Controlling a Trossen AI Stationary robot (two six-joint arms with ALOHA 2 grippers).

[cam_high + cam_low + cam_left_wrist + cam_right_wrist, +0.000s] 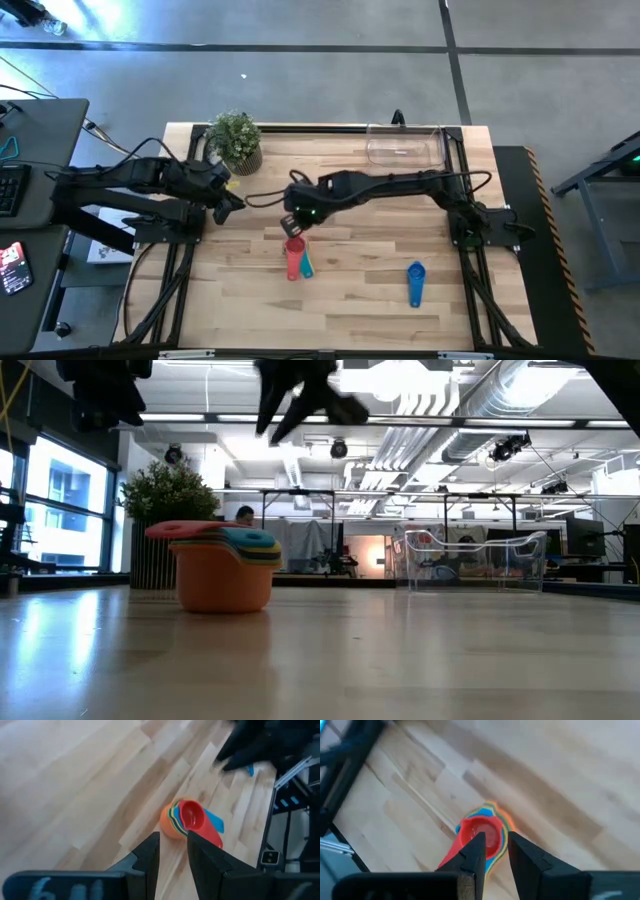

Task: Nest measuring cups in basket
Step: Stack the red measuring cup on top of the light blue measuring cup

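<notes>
Pale wooden planks of the table (240, 300) are carrying a nested stack of coloured plastic measuring cups (296, 258), red one on top, mid-table. The right gripper (293, 223) is moving well above it, fingers slightly parted and empty. The left gripper (236, 200) is moving near the potted plant (236, 140), narrowly parted, grasping nothing. A lone blue plastic cup (416, 280) is lying apart, likely next for nesting; the clear plastic basket (405, 146) is sitting at the far edge.
</notes>
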